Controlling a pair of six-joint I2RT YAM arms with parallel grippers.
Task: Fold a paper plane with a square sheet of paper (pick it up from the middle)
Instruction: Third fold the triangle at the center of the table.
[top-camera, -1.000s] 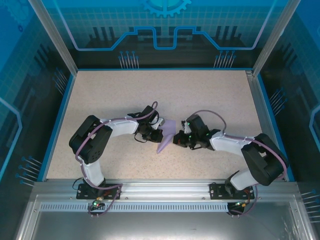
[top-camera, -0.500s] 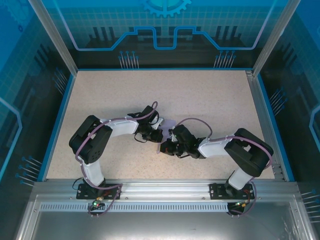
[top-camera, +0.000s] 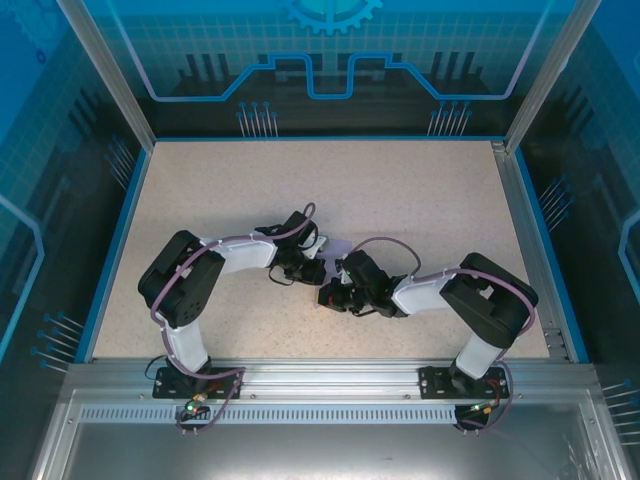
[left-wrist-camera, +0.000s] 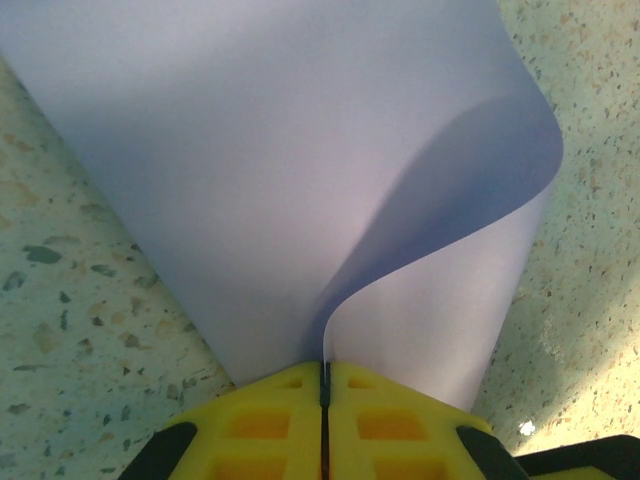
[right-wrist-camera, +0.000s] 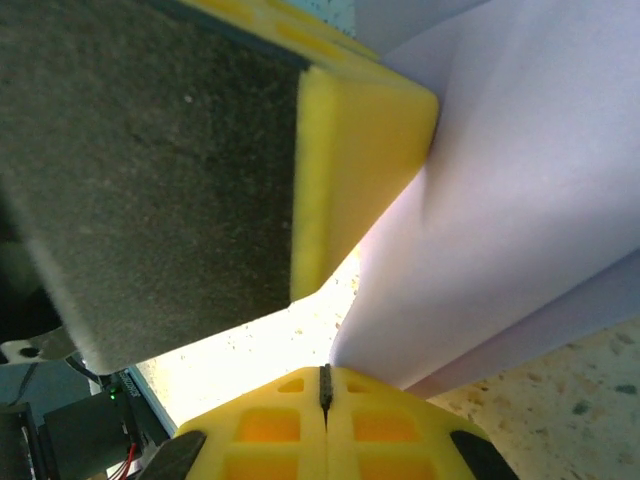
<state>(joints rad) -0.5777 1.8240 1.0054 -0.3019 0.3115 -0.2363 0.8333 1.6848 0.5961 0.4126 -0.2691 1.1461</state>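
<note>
Speckled beige table (top-camera: 400, 190) lies under the left gripper (left-wrist-camera: 325, 385). Blue patterned wall (top-camera: 330, 70) stands well beyond it. Metal rail (top-camera: 330, 375) runs in front of it.

Sheet of paper (left-wrist-camera: 300, 180) sits betw. left gripper (top-camera: 308, 268) & right gripper (top-camera: 332, 296), just beside ea. other, at table (top-camera: 420, 200) centre.

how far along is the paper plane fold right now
Early. Done: the square sheet of paper is gripped, with the left hand slightly open and right hand shut on it. In hand: the sheet bows over in a soft curl between them, likely a first fold being formed. Left: no pressed crease, pointed nose or wings show, so nearly all the folding remains.
</note>
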